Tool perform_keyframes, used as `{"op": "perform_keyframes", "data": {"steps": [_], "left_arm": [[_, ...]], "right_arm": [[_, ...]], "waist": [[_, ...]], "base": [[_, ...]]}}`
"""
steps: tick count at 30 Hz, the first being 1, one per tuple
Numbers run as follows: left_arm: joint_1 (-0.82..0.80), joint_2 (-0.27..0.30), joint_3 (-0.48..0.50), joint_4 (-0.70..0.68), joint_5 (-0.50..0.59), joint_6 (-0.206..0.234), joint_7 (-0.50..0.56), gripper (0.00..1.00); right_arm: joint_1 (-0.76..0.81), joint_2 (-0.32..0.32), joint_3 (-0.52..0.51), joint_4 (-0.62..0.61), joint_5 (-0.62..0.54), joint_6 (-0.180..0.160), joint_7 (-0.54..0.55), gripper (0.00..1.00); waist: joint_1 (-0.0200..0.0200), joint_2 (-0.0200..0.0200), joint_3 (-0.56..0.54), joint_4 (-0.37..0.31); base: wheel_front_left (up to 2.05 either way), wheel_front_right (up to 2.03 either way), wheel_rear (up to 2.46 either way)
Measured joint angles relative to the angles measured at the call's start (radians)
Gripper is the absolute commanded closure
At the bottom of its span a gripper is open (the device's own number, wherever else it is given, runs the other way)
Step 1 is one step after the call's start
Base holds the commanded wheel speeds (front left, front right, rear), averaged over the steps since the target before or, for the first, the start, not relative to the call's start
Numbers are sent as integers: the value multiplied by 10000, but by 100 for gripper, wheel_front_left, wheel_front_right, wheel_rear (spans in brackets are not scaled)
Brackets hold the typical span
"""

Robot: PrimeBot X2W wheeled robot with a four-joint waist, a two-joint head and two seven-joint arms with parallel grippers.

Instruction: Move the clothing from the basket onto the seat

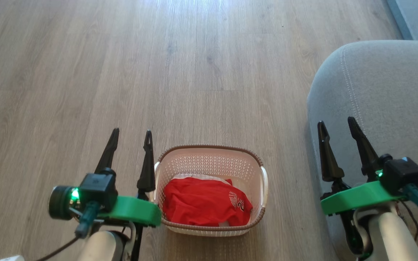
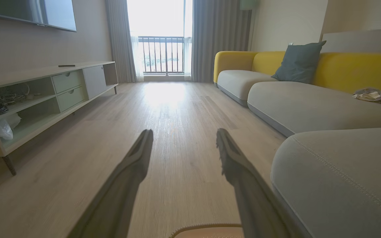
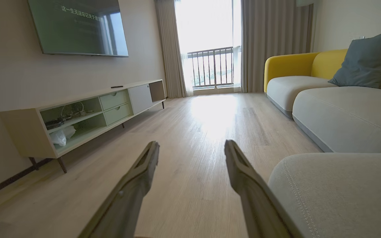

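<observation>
The wooden floor (image 1: 209, 72) spreads before me, and the grey seat (image 1: 386, 94) rises at its right side, rounded corner and pale stitching showing. On the floor, left of the seat's edge and apart from it, stands the cream perforated basket (image 1: 209, 148), with the red clothing (image 1: 201, 203) bunched against its near wall, its white number toward the near right corner. My left pincer (image 1: 132, 131) hangs released and empty beside the basket's left rim, and my right pincer (image 1: 335, 121), likewise spread and empty, hovers over the seat's left edge.
</observation>
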Motion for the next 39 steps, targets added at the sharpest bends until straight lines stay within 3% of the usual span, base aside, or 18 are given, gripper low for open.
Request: {"op": "perform_keyframes", "data": {"steps": [9,18,31,39], "left_arm": [[149,-508,462,577,1540,-1407,-221,0],[-666,-702,725,1480,2065,-2514,-230,0],[-2264,-313,-399,3942,2746,-3124,-232,0],[-3658,178,-1358,6406,3246,-3382,-230,0]], "right_arm": [[-256,0,153,109,-970,2,-280,0],[-989,0,-138,316,-892,2,-305,0],[-1233,-2,-343,583,-834,2,-305,0],[-1423,0,-408,251,-673,4,-305,0]], "waist": [[0,0,524,-148],[1,0,2117,-488],[3,0,4098,-1218],[2,0,5345,-1849]], "base": [[0,0,0],[0,0,0],[0,0,0],[0,0,0]]}}
